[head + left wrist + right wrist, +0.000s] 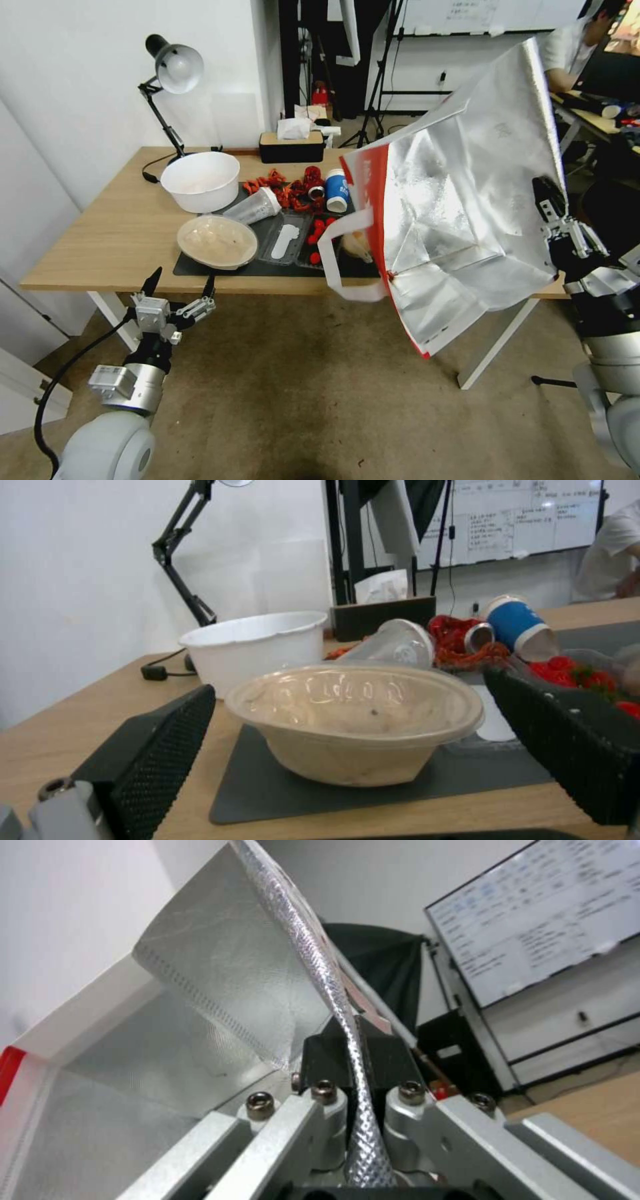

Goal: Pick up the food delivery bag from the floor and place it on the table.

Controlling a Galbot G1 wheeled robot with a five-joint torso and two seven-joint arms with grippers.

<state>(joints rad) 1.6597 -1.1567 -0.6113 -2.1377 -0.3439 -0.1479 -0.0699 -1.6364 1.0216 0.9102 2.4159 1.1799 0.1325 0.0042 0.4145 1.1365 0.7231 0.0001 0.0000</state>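
The food delivery bag [460, 200] hangs in the air over the right end of the table [107, 247], tilted so its open mouth and crinkled silver lining face me. A red side panel shows, and a white loop handle [331, 267] droops over the table's front edge. My right gripper [552, 203] is shut on the bag's far rim; in the right wrist view the foil wall [220, 990] is pinched between its fingers [373, 1060]. My left gripper [180, 285] stands open just below the table's front edge, well left of the bag. Brown-grey floor [300, 400] lies below.
A dark mat [267, 263] carries a lidded beige bowl [353, 725], a white bowl [200, 180], a tipped clear cup [253, 208], a blue cup [337, 190] and red bits. A desk lamp [170, 73] and tissue box [292, 147] stand at the back. White table legs [493, 347] are under the bag.
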